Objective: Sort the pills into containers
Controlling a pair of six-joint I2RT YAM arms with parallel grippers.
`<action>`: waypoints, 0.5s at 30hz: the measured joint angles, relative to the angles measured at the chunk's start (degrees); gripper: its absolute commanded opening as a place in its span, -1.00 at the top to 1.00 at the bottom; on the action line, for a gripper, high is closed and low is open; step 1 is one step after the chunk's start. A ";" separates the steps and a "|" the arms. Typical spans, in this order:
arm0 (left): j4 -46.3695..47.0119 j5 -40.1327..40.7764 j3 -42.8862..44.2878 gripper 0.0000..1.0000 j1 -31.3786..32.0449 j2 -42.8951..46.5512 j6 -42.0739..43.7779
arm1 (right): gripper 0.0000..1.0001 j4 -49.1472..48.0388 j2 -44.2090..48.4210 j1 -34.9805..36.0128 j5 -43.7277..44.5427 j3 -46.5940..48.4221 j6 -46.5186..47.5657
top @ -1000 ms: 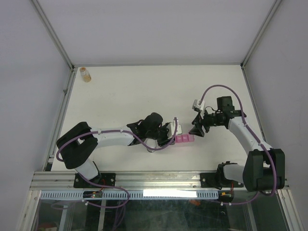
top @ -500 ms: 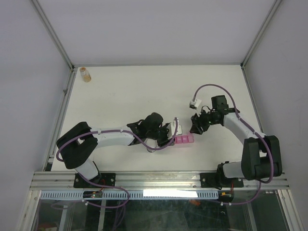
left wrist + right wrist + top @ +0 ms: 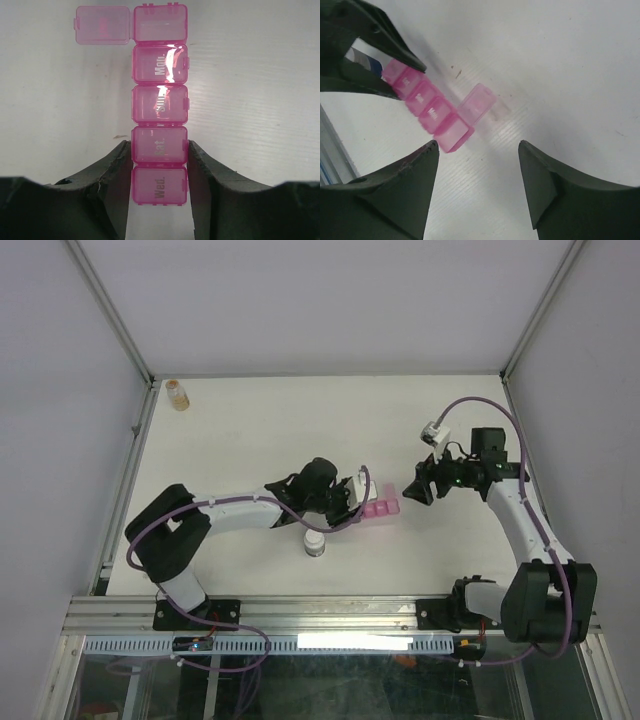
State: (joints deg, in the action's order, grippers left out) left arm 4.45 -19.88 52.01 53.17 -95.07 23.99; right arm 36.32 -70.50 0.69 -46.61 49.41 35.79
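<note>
So the left gripper (image 3: pixel 159 150) is pinching the pink organiser (image 3: pixel 160 110) by one end, jaws clamping its sides. It's held just above the table (image 3: pixel 250 430) a bit right of middle, nearer the near edge. The far end's lid (image 3: pixel 476 102) is hanging open, and the right gripper (image 3: pixel 477 147) is hovering just off it, jaws spread, holding nothing. Not seeing any pills, tbh. My worry: one nudge there is swinging the strip or flipping that lid shut. And the white-capped bottle (image 3: pixel 314 542) is sitting right beside the left arm (image 3: pixel 240 520), begging for an elbow.
</note>
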 measured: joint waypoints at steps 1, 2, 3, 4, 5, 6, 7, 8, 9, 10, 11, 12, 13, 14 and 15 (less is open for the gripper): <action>-0.24 0.00 0.66 0.71 -0.72 -0.66 0.22 | -0.36 0.00 1.40 -0.57 -0.94 0.00 -0.13; -0.66 -0.02 1.53 0.69 -1.60 -1.49 0.52 | -0.36 0.00 2.27 -0.83 -1.55 0.00 -0.15; -1.16 -0.02 2.38 0.69 -2.38 -2.34 0.83 | -0.36 0.00 3.08 -1.03 -2.23 0.00 -0.20; -1.92 0.02 3.34 0.68 -3.30 -3.26 1.16 | -0.36 0.00 3.69 -1.22 -2.69 0.00 -0.22; -2.34 0.07 4.00 0.63 -3.96 -3.98 1.40 | -0.36 0.02 4.00 -1.31 -3.08 0.00 -0.24; -3.17 0.20 4.87 0.57 -4.83 -4.79 1.81 | -0.36 0.02 4.13 -1.38 -3.41 0.00 -0.24; -3.63 0.28 5.64 0.54 -5.64 -5.64 2.29 | -0.36 0.02 4.13 -1.51 -3.63 0.00 -0.26; -4.26 0.35 6.43 0.49 -6.27 -6.43 2.62 | -0.36 0.04 4.13 -1.66 -3.63 0.00 -0.31; -5.01 0.39 7.21 0.45 -7.04 -7.23 2.97 | -0.36 0.07 4.13 -1.77 -3.65 0.00 -0.33; -5.60 0.42 7.67 0.41 -7.56 -7.82 3.34 | -0.36 0.04 4.13 -1.88 -3.69 0.00 -0.33; -6.40 0.50 8.28 0.37 -8.07 -8.52 3.82 | -0.36 0.04 4.13 -1.92 -3.69 0.00 -0.33; -6.99 0.68 8.81 0.30 -8.50 -9.16 4.20 | -0.36 0.09 4.13 -1.97 -3.69 0.00 -0.33; -7.58 0.98 9.38 0.19 -8.83 -9.86 4.57 | -0.36 0.07 4.13 -2.01 -3.72 0.00 -0.33; -8.22 1.36 9.92 0.05 -9.03 -10.58 5.03 | -0.36 0.07 4.13 -2.01 -3.78 -0.02 -0.35; -8.74 1.81 10.34 -0.14 -9.07 -11.19 5.38 | -0.36 0.09 4.13 -2.01 -3.80 -0.02 -0.35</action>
State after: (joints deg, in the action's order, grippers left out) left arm -4.29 -18.06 62.35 44.10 -106.26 29.36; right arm 36.40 -66.37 -1.32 -50.41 49.39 35.44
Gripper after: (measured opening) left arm 0.432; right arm 0.680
